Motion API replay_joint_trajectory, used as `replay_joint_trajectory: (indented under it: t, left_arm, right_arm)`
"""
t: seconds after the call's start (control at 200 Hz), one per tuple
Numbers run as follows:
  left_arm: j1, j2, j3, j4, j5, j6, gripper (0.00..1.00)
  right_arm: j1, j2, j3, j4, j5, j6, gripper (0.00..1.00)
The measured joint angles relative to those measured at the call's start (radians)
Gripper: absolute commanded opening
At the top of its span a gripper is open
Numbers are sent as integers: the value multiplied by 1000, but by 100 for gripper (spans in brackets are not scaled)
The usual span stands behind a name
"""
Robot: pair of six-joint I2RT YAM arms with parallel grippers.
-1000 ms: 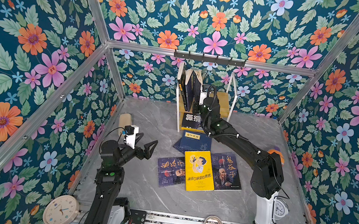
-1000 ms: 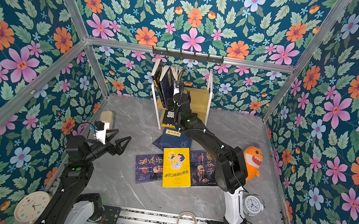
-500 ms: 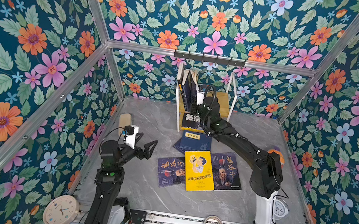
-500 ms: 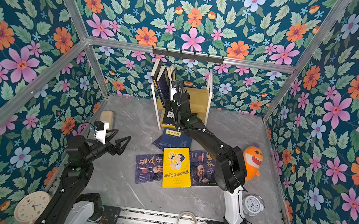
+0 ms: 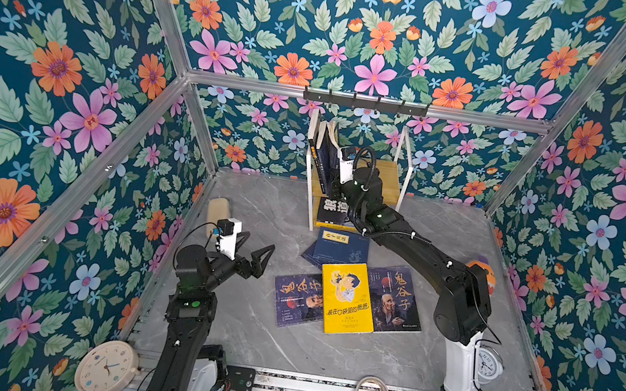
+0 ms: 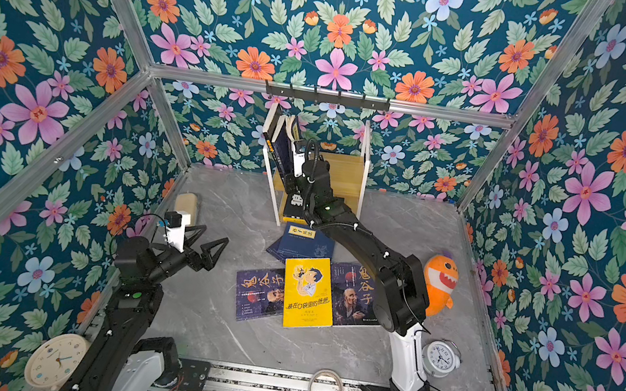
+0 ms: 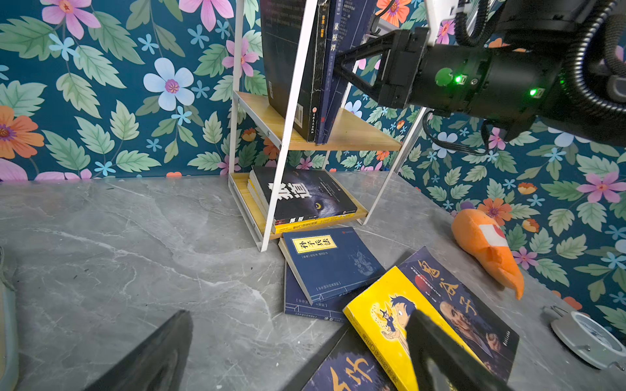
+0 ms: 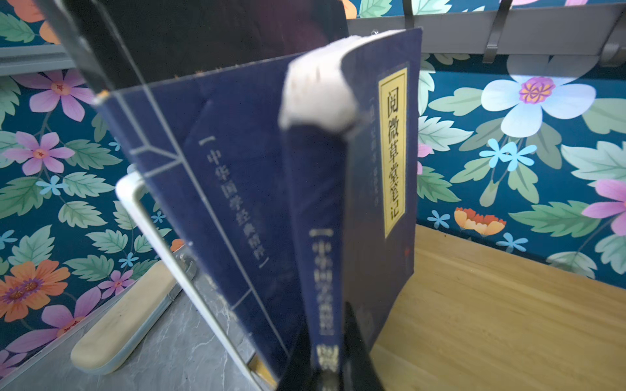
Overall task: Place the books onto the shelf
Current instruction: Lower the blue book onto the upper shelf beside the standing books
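Top views: R gripper (image 5: pixel 336 162) is up at the shelf (image 5: pixel 390 174) upper board, at the end toward the tabletop's left edge. Jaws are narrow, pinched on the navy book (image 5: pixel 328 152), which stands w/ the others against the end frame. L gripper (image 5: pixel 258 257) is wide open and empty, hovering over the tabletop's left side, well apart from all books. Wolf-face book (image 5: pixel 332 213) lies flat on the lower board. Mid-tabletop: navy stack (image 5: pixel 341 247) just in front of the shelf, then yellow book (image 5: pixel 348 298) overlapping two portrait books (image 5: pixel 397 297).

L wrist: R tips are closed on the navy book's spine side. Book is near upright, leaning slightly on its neighbours, bottom edge apparently on the board.

R wrist: spine sits between the fingers (image 8: pixel 359 355), top pages fan a bit, bare board beside it.

Step, IMO: placement of this book, release pending. Next: open just enough and back straight out w/o dragging it, since a thin paperback may flop toward the bare side. Then the navy stack; five books left on the tabletop.
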Motion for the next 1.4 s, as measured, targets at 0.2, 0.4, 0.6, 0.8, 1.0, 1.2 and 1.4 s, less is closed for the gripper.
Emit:
replay_joint_trajectory:
  t: [0.2,0.4,0.6,0.8,1.0,1.2,1.4]
  left_arm:
    - [0,0,-3,-2,0,1,100]
    - [0,-3,-4,-6,0,4,100]
    - [0,-4,-4,-6,-1,4,100]
    - [0,-4,-4,-6,-1,4,100]
    - [-1,-6,-4,-6,-1,5,100]
    - [-1,-8,-4,-7,-1,8,100]
    - [-1,-11,-2,-8,-2,12,100]
  right_arm:
    - [0,-35,-31,-31,-64,-19,23]
    - [4,-40,-34,-129,-158,-52,49]
    - [-8,-110,-80,-163,-248,-58,62]
    - [-75,-160,-162,-146,-358,-46,99]
    - [-176,-110,-175,-52,-481,17,99]
    - [-224,34,-43,39,-658,76,98]
    - [-232,167,167,42,-812,109,98]
